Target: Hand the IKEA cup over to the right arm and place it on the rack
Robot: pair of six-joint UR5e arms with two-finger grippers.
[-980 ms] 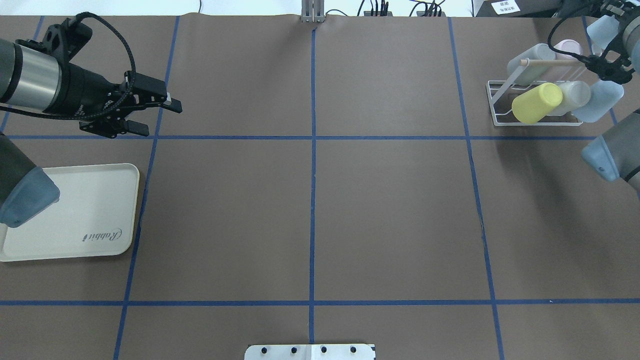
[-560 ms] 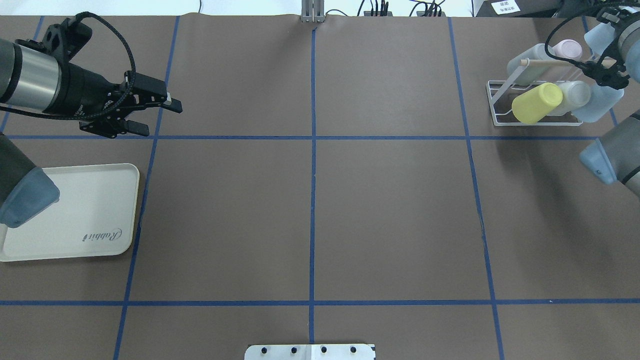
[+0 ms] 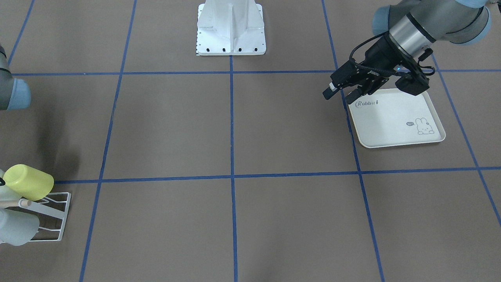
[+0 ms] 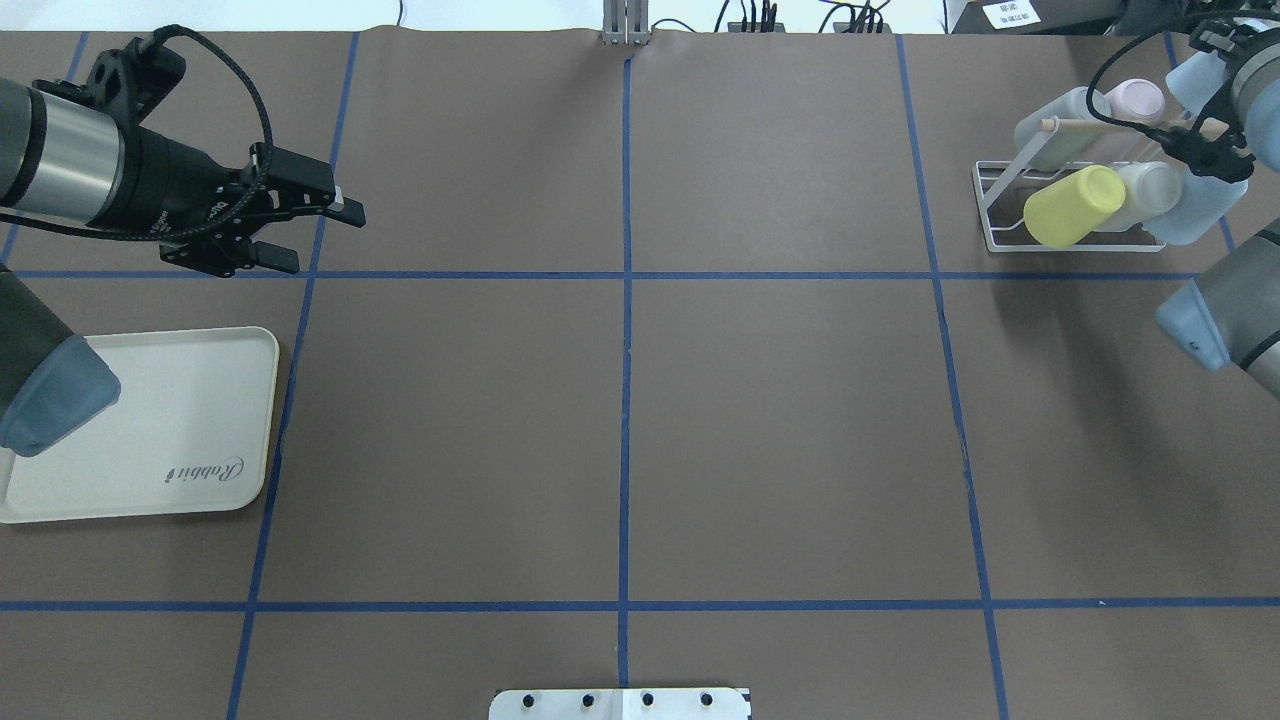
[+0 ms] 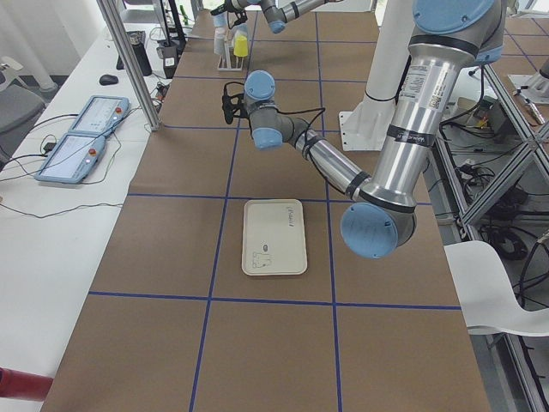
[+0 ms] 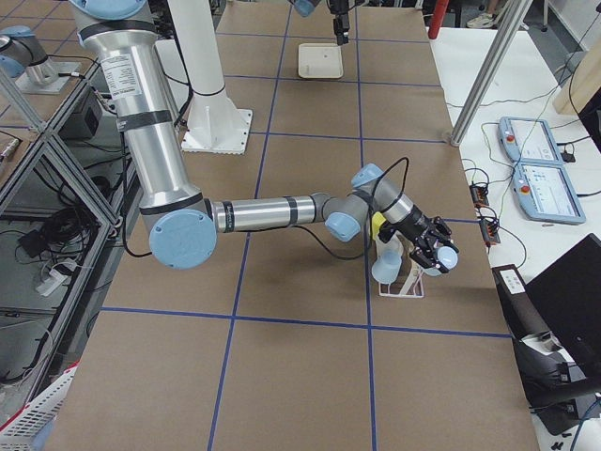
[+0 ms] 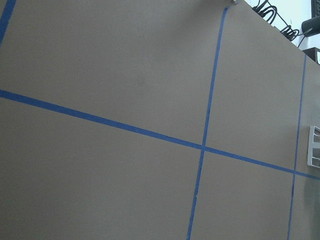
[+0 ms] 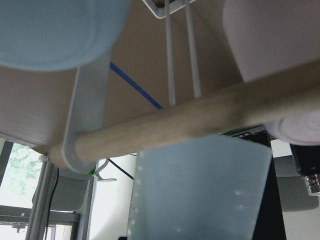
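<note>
The white wire rack [image 4: 985,215] with its wooden dowel [image 4: 1090,126] stands at the far right of the table. My right gripper [image 4: 1212,70] is shut on a pale blue cup [image 4: 1190,80] and holds it over the rack's right end, near the dowel [image 8: 190,120]. In the exterior right view the fingers [image 6: 423,246] grip that cup [image 6: 447,256] beside the rack. My left gripper [image 4: 318,238] is open and empty. It hovers above the table just beyond the cream tray [image 4: 150,420].
The rack carries a yellow cup [image 4: 1072,205], a translucent white cup [image 4: 1150,190], another pale blue cup [image 4: 1210,205], a grey-green cup [image 4: 1060,125] and a pink cup [image 4: 1135,98]. The rabbit-print tray [image 3: 391,125] holds nothing. The robot base [image 3: 231,27] stands at mid-table.
My right arm has shifted slightly towards the rack with the pale blue cup, and more of the pink cup shows. The left arm has not moved.
</note>
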